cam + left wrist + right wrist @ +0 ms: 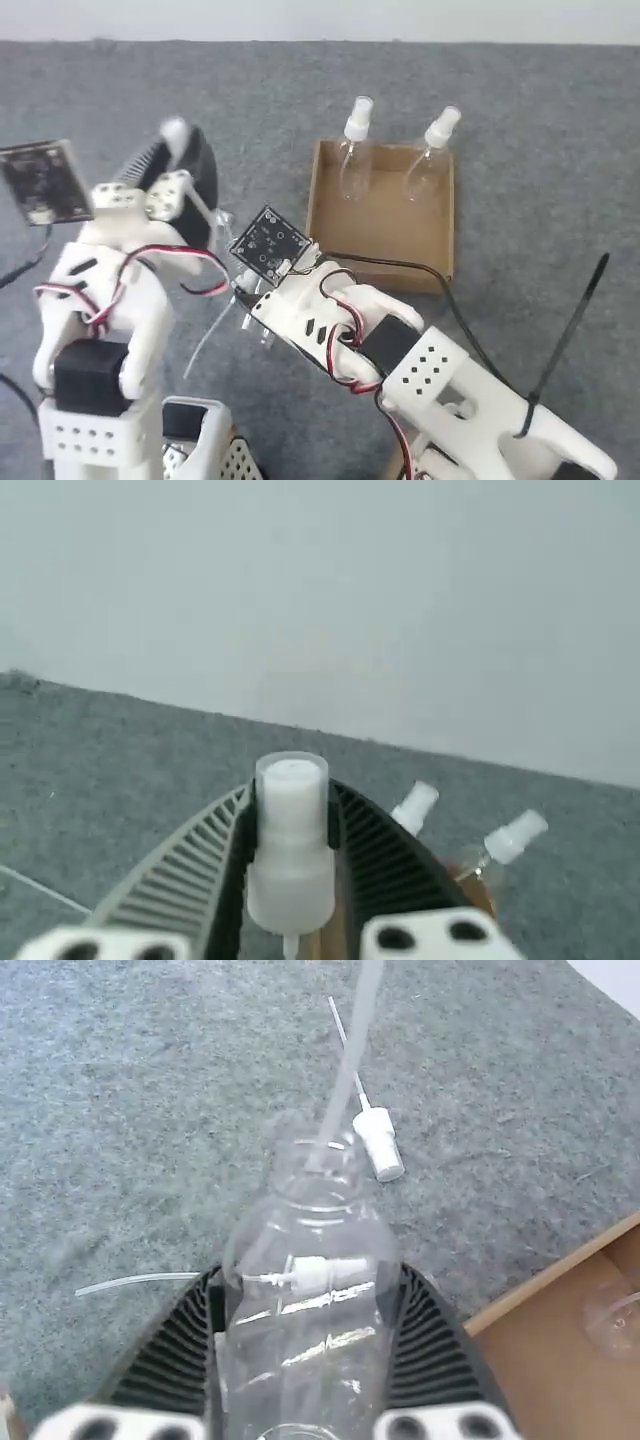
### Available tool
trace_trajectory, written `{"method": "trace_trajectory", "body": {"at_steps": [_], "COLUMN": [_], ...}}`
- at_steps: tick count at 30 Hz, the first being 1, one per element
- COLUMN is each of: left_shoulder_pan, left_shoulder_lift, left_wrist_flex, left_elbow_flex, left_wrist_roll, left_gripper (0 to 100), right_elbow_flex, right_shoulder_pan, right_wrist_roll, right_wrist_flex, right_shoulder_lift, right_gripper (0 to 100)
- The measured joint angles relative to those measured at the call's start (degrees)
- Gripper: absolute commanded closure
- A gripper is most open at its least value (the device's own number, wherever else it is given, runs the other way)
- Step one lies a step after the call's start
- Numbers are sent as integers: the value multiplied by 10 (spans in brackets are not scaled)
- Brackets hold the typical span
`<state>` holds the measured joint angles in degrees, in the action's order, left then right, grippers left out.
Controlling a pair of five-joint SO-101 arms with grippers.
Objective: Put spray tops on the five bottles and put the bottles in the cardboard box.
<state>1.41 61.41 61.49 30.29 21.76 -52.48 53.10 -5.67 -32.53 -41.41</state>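
The left tool (291, 815) was clamped on a white spray top (290, 865), its ribbed fingers (215, 845) pressed against either side of the cap, and it hung raised above the grey worktop (520, 110) at the left of the high view. The dip tube (352, 1050) of that top ran down to the open neck of a clear bottle (310, 1350), and its end seemed to lie just inside the mouth. The right tool (310, 1285) was clamped on this bottle, gripping its body from both sides and holding it tilted over the worktop, just beside the near left corner of the cardboard box (380, 240). Two capped bottles (355, 160) stood in the box along its far wall, side by side but apart, each with a white sprayer on its neck. A loose spray top (378, 1148) lay on its side on the worktop past the held bottle's mouth, with its own tube pointing away. A thin white tube (130, 1283) lay flat on the worktop beside the right tool.
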Motion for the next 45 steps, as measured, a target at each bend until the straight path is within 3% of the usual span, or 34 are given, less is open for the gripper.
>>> {"method": "trace_trajectory", "body": {"at_steps": [6,17,25,31,36,45], "left_shoulder_pan": [13,19,20,44,47,-7], "left_shoulder_lift": [0,0,5,4,4,16], "left_wrist_flex": [46,46,46,66,105,99], "left_elbow_flex": [0,36,54,58,32,-13], "left_wrist_roll": [0,-18,-45,-88,-127,-150], "left_gripper": [987,987,983,867,863,863], "right_elbow_flex": [-37,-181,-184,-184,-193,-193], "right_shoulder_pan": [0,-3,-3,-3,-4,-4], "right_wrist_roll": [1,2,2,2,4,4], "right_wrist_flex": [18,231,241,242,244,244], "right_shoulder_lift": [-31,-121,-123,-123,-127,-127], "right_gripper": [993,993,993,993,993,993]}}
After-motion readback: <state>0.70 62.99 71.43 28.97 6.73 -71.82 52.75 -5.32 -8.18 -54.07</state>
